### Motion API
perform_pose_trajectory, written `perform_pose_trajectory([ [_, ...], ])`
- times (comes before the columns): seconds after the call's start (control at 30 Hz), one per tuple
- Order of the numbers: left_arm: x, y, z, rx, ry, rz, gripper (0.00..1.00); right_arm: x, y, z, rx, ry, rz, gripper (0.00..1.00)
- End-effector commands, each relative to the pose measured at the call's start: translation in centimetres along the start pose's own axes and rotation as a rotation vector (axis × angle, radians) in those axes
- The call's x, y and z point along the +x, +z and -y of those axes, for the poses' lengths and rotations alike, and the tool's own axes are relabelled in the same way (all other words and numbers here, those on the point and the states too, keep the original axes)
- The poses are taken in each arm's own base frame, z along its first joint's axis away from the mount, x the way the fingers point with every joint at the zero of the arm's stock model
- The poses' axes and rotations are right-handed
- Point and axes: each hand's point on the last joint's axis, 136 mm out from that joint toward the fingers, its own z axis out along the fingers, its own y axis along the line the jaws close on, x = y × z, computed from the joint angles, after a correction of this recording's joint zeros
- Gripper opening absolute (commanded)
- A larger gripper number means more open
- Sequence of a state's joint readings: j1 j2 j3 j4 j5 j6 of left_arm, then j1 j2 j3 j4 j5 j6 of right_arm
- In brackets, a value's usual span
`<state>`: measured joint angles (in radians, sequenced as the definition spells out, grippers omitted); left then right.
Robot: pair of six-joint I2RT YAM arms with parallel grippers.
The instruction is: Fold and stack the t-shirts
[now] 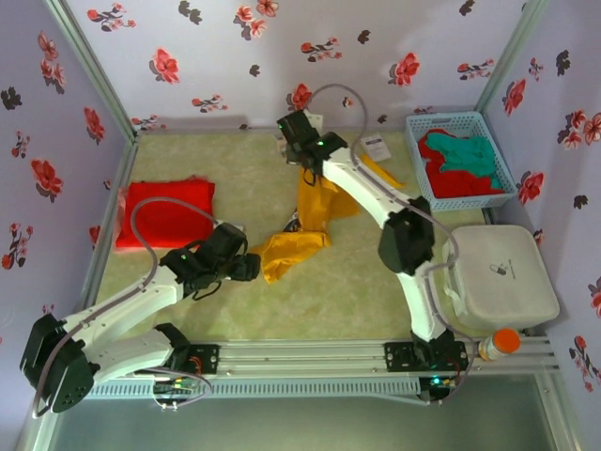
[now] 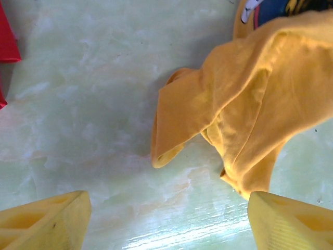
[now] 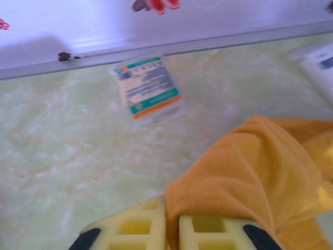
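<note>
- Red cloth lies at the far left: a red t-shirt (image 1: 164, 213) folded into a flat rectangle on the pale green table (image 1: 235, 310), well apart from the other shirts.
- The left gripper (image 1: 255, 267) sits low just beside the near end of the mustard-yellow t-shirt (image 1: 310, 221). In its wrist view the left gripper (image 2: 166, 221) has its jaws spread wide with nothing between them.
- The mustard-yellow t-shirt (image 2: 250, 114) is crumpled and drawn out from mid-table toward the back wall. The left wrist view shows a rolled sleeve opening and a strip of dark print at the top edge.
- The right gripper (image 1: 302, 155) holds the far end of that shirt. In its wrist view the right gripper (image 3: 173, 229) has its jaws nearly together, pinching a fold of the mustard-yellow t-shirt (image 3: 244, 177).
- That view also shows a printed card (image 3: 151, 86) flat near the wall.
- At the right, a blue basket (image 1: 427, 127) holds a bunched red shirt (image 1: 465, 183) and a teal shirt (image 1: 470, 150).
</note>
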<state>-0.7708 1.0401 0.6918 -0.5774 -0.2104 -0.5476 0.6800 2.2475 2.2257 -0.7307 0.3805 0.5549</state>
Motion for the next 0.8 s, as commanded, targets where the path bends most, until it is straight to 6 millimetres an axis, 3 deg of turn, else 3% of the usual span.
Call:
perform_pose_trajectory([
  [0.0,0.9,-0.3,-0.6,-0.028,-0.001,-0.015,0.79,2.0,1.4,-1.8,-0.058,-0.097,-0.13,0.36],
  [0.07,0.7,-0.3,-0.2,-0.022,0.015,-0.013,0.79,1.9,1.4,-2.2,-0.073,-0.115,-0.135,0.66],
  [0.1,0.5,-0.4,0.0,-0.019,0.026,-0.01,0.79,1.9,1.3,-2.1,-0.072,-0.123,-0.134,0.76],
  [0.23,-0.8,-0.2,1.1,-0.018,0.119,-0.007,0.78,2.0,0.0,-0.5,-0.04,-0.134,-0.115,0.99],
  [0.43,-4.1,0.4,4.2,-0.017,0.352,-0.017,0.79,3.0,-3.1,4.0,-0.044,-0.044,-0.103,0.99],
  [0.63,-7.0,2.5,7.3,-0.014,0.549,-0.043,0.83,6.6,-5.9,11.1,0.023,0.06,-0.13,0.99],
  [0.77,-8.6,4.1,10.5,0.014,0.675,-0.053,0.84,9.4,-7.7,16.0,0.06,0.163,-0.146,0.97],
])
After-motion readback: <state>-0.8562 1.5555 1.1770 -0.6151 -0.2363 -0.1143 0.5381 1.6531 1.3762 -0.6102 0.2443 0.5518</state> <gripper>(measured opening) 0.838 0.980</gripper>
